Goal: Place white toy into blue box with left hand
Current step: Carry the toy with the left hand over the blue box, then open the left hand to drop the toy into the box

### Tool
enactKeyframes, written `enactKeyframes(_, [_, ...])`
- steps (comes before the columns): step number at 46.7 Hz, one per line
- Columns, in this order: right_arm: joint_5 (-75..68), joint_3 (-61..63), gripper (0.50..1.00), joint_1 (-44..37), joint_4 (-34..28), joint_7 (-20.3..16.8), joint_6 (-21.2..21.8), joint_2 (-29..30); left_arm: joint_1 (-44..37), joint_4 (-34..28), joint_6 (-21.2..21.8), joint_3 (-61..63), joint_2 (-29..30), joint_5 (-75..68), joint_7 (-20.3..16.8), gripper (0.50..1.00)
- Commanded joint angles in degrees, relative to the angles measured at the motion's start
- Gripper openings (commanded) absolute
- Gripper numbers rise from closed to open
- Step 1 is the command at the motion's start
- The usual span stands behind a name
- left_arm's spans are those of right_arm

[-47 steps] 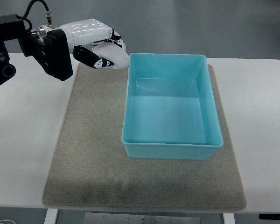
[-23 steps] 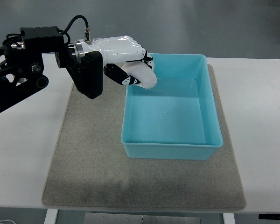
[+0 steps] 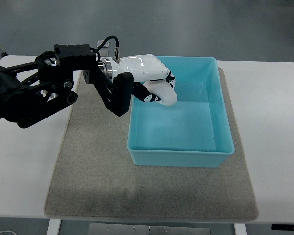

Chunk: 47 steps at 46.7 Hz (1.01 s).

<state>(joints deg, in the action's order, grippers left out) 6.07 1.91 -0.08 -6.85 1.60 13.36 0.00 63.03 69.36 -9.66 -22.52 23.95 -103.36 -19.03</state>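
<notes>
The left hand (image 3: 149,81) reaches in from the left on a black arm (image 3: 34,95) and hangs over the far-left corner of the blue box (image 3: 181,149). Its fingers (image 3: 154,97) are curled downward and closed around the white toy (image 3: 167,95), a smooth rounded white piece that pokes out below and to the right of the fingertips. The toy sits tucked under the palm, held against the fingers, and shows above the open inside of the box, just past its left wall and nearer the far wall than the near one. Whether the toy touches the box floor cannot be told from this view; it looks held clear of it.

The box is a light blue rectangular tub with nothing else visible inside it. It stands on a grey mat (image 3: 88,171), towards the mat's right and far part. The mat lies on a white desk (image 3: 274,122), with desk showing to both sides of it.
</notes>
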Motion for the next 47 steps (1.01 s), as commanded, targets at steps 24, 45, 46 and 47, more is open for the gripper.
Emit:
enactKeyframes(24, [0.0, 0.0, 0.936, 0.0, 0.0, 0.1, 0.0, 0.0, -2.0, 0.0, 4.5, 1.3, -0.1, 1.3, 0.0, 0.966])
enactKeyframes(45, [0.0, -0.1, 0.936, 0.0, 0.0, 0.1, 0.0, 0.0, -2.3, 0.2, 6.5, 0.8, 2.4, 17.7, 0.0, 0.994])
enactKeyframes(46, [0.0, 0.0, 0.936, 0.0, 0.0, 0.0, 0.0, 0.0, -2.3, 0.2, 6.5, 0.7, 2.5, 18.7, 0.0, 0.996])
enactKeyframes(47, [0.0, 0.0, 0.936, 0.0, 0.0, 0.1, 0.0, 0.0, -2.3, 0.2, 6.5, 0.7, 2.6, 19.8, 0.0, 0.994])
